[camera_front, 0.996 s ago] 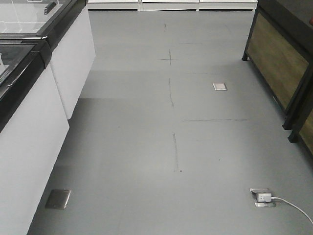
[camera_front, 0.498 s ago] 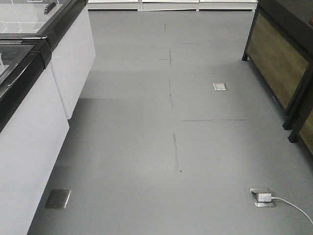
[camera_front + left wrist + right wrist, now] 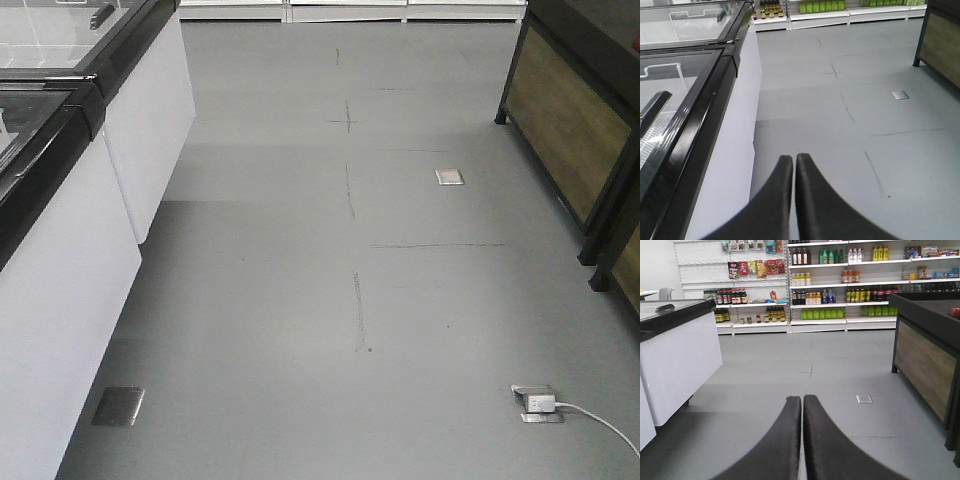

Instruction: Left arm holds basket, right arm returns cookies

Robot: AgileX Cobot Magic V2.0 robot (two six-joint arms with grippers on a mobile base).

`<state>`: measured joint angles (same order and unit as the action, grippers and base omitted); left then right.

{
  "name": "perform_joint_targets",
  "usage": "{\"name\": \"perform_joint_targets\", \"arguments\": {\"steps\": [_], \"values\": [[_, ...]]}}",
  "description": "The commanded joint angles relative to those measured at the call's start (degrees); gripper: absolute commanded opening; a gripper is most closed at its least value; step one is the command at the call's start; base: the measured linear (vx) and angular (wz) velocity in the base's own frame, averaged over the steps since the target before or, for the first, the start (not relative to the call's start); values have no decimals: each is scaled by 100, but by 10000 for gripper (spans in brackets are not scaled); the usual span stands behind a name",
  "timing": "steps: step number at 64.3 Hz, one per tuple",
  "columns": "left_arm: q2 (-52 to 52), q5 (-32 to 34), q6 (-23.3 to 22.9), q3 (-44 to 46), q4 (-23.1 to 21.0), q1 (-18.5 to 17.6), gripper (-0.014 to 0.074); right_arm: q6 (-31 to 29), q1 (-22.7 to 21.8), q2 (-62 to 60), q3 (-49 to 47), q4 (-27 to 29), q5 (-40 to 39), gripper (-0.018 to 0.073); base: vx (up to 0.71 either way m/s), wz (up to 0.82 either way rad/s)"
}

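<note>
A grey floor (image 3: 300,300) runs between white chest freezers (image 3: 60,280) on the left and a dark wood-panelled stand (image 3: 580,130) on the right. The left gripper (image 3: 794,158) and the right gripper (image 3: 802,399) each have fingers pressed together, gripping nothing; where the basket and cookies are, no view tells.

- A freezer (image 3: 60,250) stands on the left of the floor (image 3: 300,300).
- A counter (image 3: 570,130) stands on the right.
- Shelves (image 3: 840,285) holding bottles (image 3: 822,314) stand far behind.
- A plug (image 3: 541,402) lies on the floor, front right.
</note>
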<state>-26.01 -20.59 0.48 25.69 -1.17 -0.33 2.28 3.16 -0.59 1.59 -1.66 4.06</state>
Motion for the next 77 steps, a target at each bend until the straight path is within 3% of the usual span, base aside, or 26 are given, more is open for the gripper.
{"name": "perform_joint_targets", "arguments": {"steps": [1,21,43,53,58,71,77], "values": [[-51,443,-48,194,-26,-2,-6,-5,-30,-72,16,-3,-437,-8,0,0],[-51,419,-14,199,-15,-2,52,-5,-30,-72,16,-3,-437,-8,0,0],[-51,380,26,199,-15,-2,337,-5,-30,-72,16,-3,-437,-8,0,0],[-51,189,-82,199,-21,-2,381,-5,-30,-72,16,-3,-437,-8,0,0],[-51,108,-545,199,-150,-2,380,-5,-30,-72,16,-3,-437,-8,0,0],[-319,-488,-2844,199,-303,-2,380,-5,-30,-72,16,-3,-437,-8,0,0],[-741,-683,-3196,204,-352,-2,380,-5,-30,-72,16,-3,-437,-8,0,0]]}}
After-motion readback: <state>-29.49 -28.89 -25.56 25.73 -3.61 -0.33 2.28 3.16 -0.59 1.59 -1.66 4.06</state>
